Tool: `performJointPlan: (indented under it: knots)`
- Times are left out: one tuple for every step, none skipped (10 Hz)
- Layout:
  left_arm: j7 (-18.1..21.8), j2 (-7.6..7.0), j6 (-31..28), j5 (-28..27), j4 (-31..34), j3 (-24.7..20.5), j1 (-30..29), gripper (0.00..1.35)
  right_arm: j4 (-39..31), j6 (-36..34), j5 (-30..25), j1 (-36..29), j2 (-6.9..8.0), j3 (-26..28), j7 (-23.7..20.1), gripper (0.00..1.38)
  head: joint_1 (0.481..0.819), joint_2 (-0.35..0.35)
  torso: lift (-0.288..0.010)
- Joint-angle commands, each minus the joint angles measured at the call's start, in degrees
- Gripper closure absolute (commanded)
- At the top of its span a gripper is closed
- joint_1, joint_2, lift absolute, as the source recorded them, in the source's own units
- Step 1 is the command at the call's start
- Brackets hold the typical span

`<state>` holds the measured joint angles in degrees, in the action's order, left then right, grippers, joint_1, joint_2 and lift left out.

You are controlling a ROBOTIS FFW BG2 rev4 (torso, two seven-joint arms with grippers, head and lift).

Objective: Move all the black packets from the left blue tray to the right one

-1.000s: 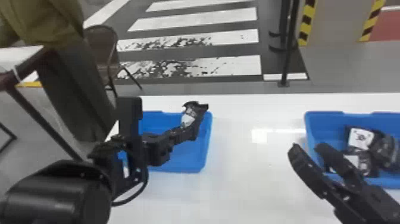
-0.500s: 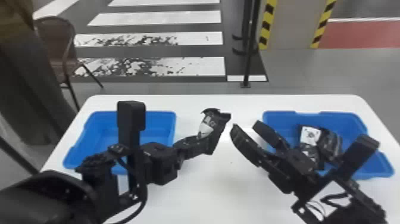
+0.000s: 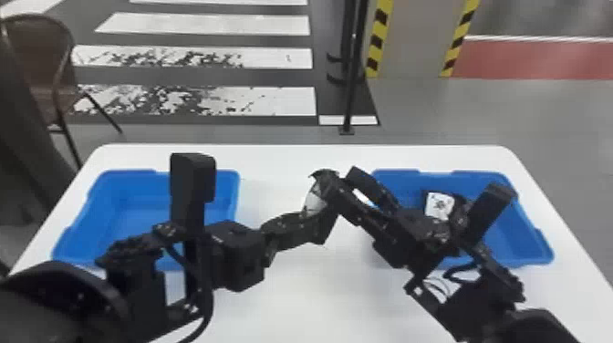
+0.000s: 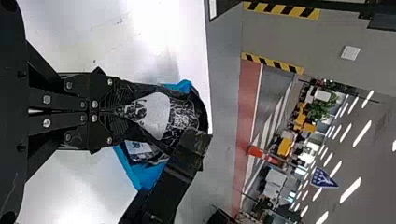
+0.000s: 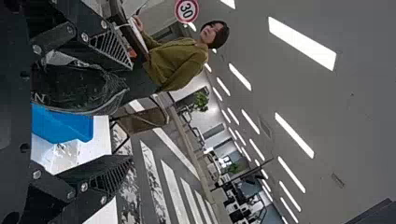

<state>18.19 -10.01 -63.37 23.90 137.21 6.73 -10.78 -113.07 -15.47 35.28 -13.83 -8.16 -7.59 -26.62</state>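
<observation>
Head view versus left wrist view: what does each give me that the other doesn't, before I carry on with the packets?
Head view: the left blue tray and a brown chair beyond the table.

Left wrist view: an orange cone, a blue sign and a green plant in the background.

Both: the black packet held by the left end effector, the right end effector close to it, the right blue tray with a white-labelled packet, and yellow-and-black stripes beyond.

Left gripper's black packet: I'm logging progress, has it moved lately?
Yes: the black packet moved right, from over the left blue tray to between it and the right blue tray.
</observation>
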Motion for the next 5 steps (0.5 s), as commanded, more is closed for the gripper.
performJointPlan:
  knots:
    - [0.0, -0.01, 0.0, 0.1, 0.0, 0.1, 0.2, 1.21, 0.9, 0.0, 1.5, 0.5, 0.08, -1.2, 0.0, 1.0, 0.695, -0.021, -0.14]
    - [0.0, -0.01, 0.0, 0.1, -0.2, -0.1, 0.2, 1.21, 0.9, 0.0, 2.2, 0.3, 0.08, -1.5, 0.0, 1.26, 0.695, -0.017, -0.14]
    - [0.0, -0.01, 0.0, 0.1, -0.2, -0.3, 0.2, 1.21, 0.8, 0.0, 2.8, 0.1, 0.08, -1.5, -0.1, 1.28, 0.695, -0.009, -0.14]
    - [0.0, 0.08, 0.0, 0.2, -0.2, -0.6, 0.1, 1.21, 0.6, 0.0, 3.2, 0.1, 0.08, -1.5, -0.2, 1.28, 0.695, -0.002, -0.14]
    - [0.0, 0.17, 1.2, 1.0, -0.7, -0.9, -0.2, 1.03, 0.6, 0.1, 4.4, -0.1, 0.08, -1.5, -0.2, 1.28, 0.695, 0.001, -0.14]
